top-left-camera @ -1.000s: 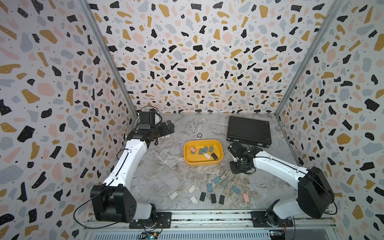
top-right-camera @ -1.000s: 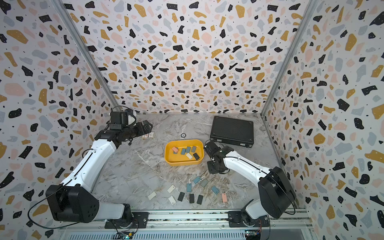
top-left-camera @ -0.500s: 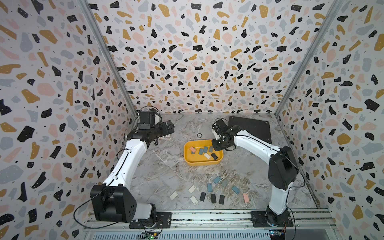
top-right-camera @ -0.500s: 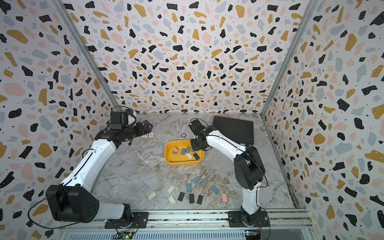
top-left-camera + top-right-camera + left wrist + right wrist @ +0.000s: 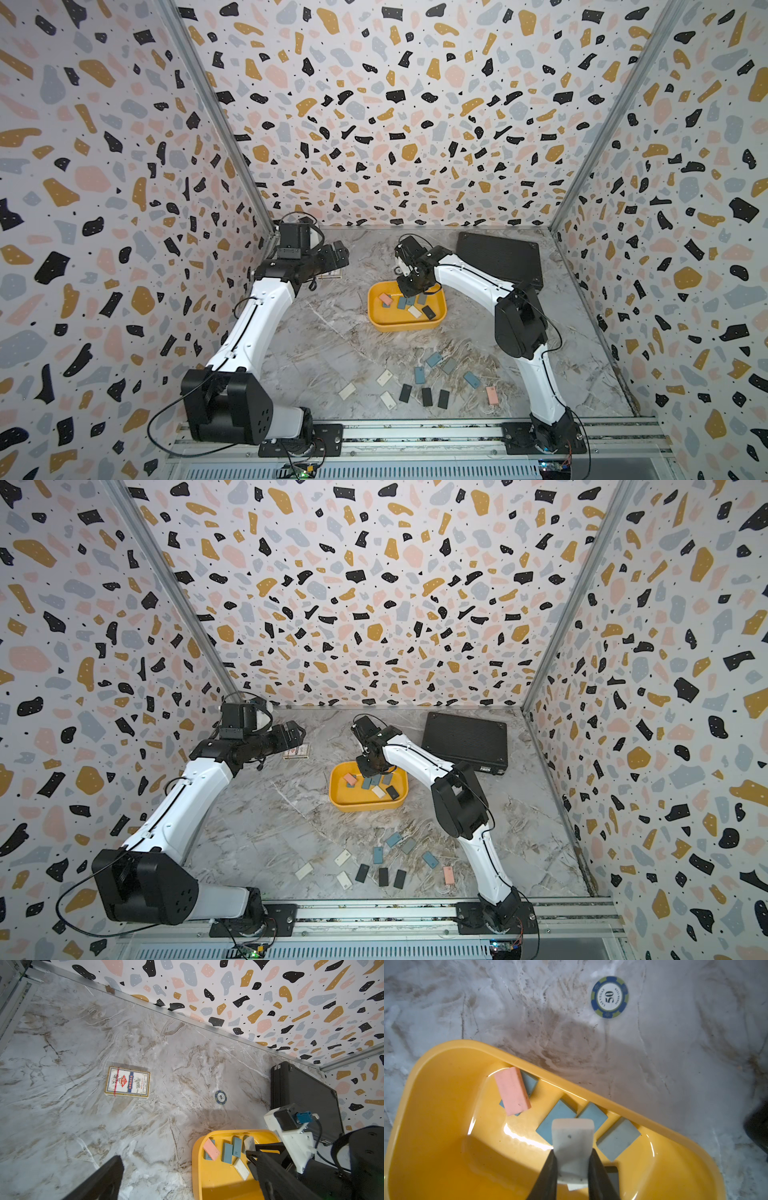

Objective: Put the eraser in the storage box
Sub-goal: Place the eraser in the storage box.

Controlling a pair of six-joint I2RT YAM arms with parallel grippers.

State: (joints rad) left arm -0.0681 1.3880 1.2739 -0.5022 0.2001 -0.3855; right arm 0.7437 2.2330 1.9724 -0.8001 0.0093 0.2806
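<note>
Eraser juts lengthwise from right tool, pointing down at storage box.

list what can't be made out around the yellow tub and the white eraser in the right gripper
- Right wrist view: the gripped end of the white rectangular eraser is hidden between the fingers of the right gripper; one finger covers most of a dark rectangular block.
- Both top views: the gripper hides that eraser.
- Both wrist views: the shallow yellow plastic tub runs off the frame edge.

Yellow tub; pink eraser; white eraser; black textured case; grey-veined marble table; blue-green chip marked 50.
</note>
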